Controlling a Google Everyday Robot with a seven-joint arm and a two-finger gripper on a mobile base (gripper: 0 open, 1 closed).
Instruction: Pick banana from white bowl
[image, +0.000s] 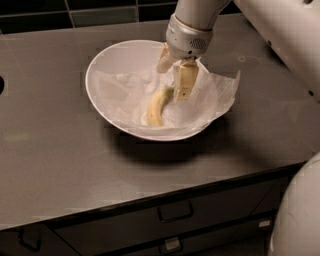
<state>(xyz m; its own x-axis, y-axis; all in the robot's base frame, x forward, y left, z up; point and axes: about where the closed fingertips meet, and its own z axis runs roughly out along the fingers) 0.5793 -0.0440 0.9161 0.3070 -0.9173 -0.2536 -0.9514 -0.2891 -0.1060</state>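
The white bowl (107, 65) stands on a grey counter, lined with crumpled white paper (215, 95) that hangs over its right rim. The banana (156, 107) lies on the paper near the bowl's middle, pale yellow, curving up to the right. My gripper (173, 75) reaches down into the bowl from the upper right. It is open, with one finger (184, 82) just above the banana's upper end and the other toward the far rim. The fingers are not closed on the banana.
The counter's front edge (150, 200) runs across below the bowl, with drawers and handles (175, 212) under it. A dark tiled wall (75, 12) is behind. The robot's white arm (285, 35) and body (300, 215) fill the right side. A dark opening (1, 85) is at the left edge.
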